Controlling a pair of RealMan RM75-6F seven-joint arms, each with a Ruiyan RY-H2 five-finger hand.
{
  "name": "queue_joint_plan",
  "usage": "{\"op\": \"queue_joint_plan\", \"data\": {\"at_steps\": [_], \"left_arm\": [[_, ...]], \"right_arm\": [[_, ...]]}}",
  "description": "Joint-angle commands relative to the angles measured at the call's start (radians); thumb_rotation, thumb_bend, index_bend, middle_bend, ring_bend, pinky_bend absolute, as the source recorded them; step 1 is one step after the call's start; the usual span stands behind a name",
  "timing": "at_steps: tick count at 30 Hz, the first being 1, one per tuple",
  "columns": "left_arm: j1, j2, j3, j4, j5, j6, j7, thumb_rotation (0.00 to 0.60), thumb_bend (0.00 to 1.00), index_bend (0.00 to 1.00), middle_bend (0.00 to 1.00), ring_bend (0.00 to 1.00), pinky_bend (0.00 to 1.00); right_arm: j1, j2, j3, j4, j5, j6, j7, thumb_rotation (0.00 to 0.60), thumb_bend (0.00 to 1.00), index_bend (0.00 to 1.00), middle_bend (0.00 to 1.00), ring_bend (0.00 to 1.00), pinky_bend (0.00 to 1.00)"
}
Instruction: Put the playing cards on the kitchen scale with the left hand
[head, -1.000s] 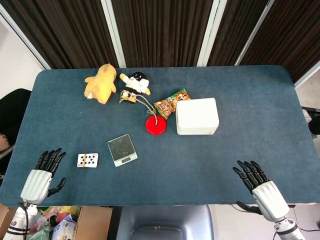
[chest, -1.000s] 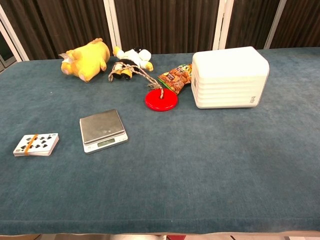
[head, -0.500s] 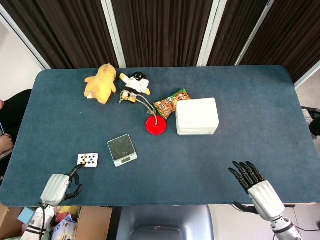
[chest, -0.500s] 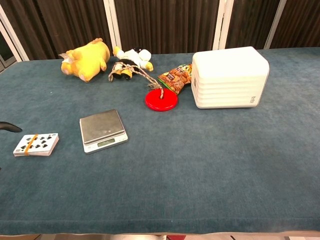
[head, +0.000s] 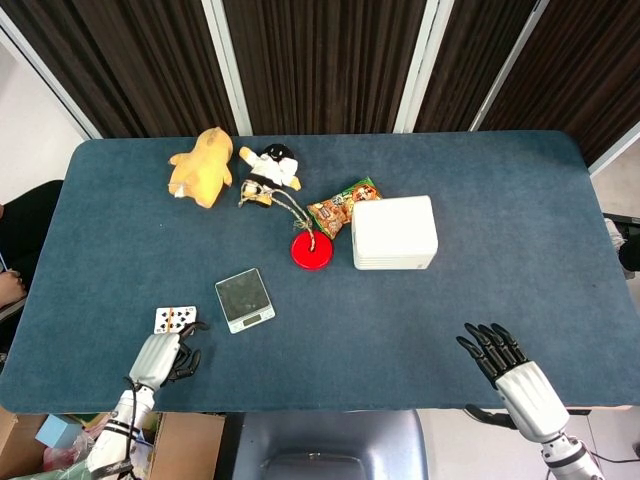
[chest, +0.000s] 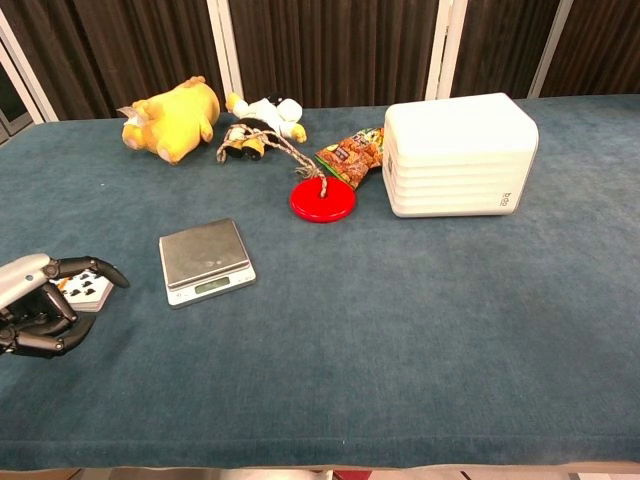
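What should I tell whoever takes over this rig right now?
Left hand: at the near side of the playing cards, fingers curled beside the deck; no secure hold visible, cards flat on the table.
Right hand: open, idle at the near right table edge.
Kitchen scale: just right of the cards, platform bare.
Done: left hand brought to the cards.
Left: grip the deck, lift it, set it on the scale, release.
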Motion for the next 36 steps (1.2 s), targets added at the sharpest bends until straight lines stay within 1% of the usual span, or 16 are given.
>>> {"op": "queue_joint_plan", "data": {"at_steps": [1,3,7,15,22,36], "left_arm": [[-0.010,-0.018,-0.007,-0.001,-0.012,-0.007,0.012,0.600,0.55,0.27,1.00,1.00,1.00],[-0.019,-0.024,-0.010,-0.009,-0.022,-0.022,0.018,0.600,0.55,0.27,1.00,1.00,1.00],[-0.042,-0.049,-0.019,-0.011,-0.045,-0.044,0.080,0.600,0.57,0.26,1.00,1.00,1.00],[-0.056,-0.092,-0.024,0.008,-0.073,-0.037,0.158,0.600,0.59,0.26,1.00,1.00,1.00],[-0.063,-0.109,-0.015,0.012,-0.066,-0.034,0.170,0.600,0.59,0.27,1.00,1.00,1.00],[-0.071,-0.114,-0.007,0.011,-0.087,-0.043,0.194,0.600,0.59,0.28,1.00,1.00,1.00]], "right_arm": [[0.000,0.000,-0.001,0.000,-0.001,-0.001,0.000,0.600,0.13,0.00,0.00,0.00,0.00],[0.000,0.000,-0.002,0.000,-0.003,-0.002,-0.003,0.600,0.13,0.00,0.00,0.00,0.00],[0.001,-0.002,-0.004,-0.001,-0.004,-0.006,-0.010,0.600,0.13,0.00,0.00,0.00,0.00],[-0.001,-0.001,-0.003,-0.002,0.003,-0.007,-0.011,0.600,0.13,0.00,0.00,0.00,0.00],[-0.002,0.001,-0.002,-0.002,0.004,-0.005,-0.010,0.600,0.13,0.00,0.00,0.00,0.00],[-0.003,0.006,-0.003,-0.001,0.003,0.002,-0.002,0.600,0.13,0.00,0.00,0.00,0.00]]}}
